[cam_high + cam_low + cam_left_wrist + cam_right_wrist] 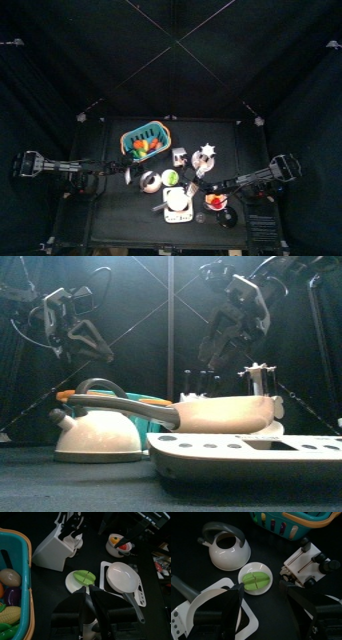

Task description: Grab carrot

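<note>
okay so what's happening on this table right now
Nothing is held yet. Both arms hang above the cluttered table, the left gripper partly open and the right gripper open, both empty. The teal basket holds toy food with something orange in it, likely the carrot. Nearby are a kettle, a knife block and a green piece on a small plate.

The carrot (139,147) is a small, bright orange toy with a bit of green at one end. It lies inside the teal basket (150,130), towards its near left side in the top view.
</note>
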Available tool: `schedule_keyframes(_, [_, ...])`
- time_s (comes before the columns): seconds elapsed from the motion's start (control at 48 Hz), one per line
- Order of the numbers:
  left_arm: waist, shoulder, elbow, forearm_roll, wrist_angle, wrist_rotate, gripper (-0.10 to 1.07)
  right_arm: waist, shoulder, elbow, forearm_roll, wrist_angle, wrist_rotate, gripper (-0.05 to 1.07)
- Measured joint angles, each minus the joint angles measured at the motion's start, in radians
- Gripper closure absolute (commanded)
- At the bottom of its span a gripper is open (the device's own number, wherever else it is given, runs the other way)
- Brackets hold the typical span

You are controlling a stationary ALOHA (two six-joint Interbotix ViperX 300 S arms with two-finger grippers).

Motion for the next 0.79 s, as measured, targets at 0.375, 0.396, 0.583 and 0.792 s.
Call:
schedule_keyframes(0.375, [0.219,0.029,-0.183,0.015,0.244,-0.003,0.38,-0.084,-0.055,0.117,-0.259,-0.083,0.103,0.12])
schedule_keyframes(0.396, [0.233,0.037,-0.19,0.014,0.258,-0.003,0.37,-0.086,-0.061,0.118,-0.265,-0.083,0.104,0.12])
schedule_keyframes(0.583, [0.301,0.132,-0.273,0.015,0.307,0.0,0.26,-0.112,-0.117,0.146,-0.276,-0.083,0.114,0.12])
schedule_keyframes(0.792, [0.371,0.299,-0.387,0.063,0.385,-0.002,0.1,-0.13,-0.132,0.176,-0.278,-0.083,0.144,0.12])
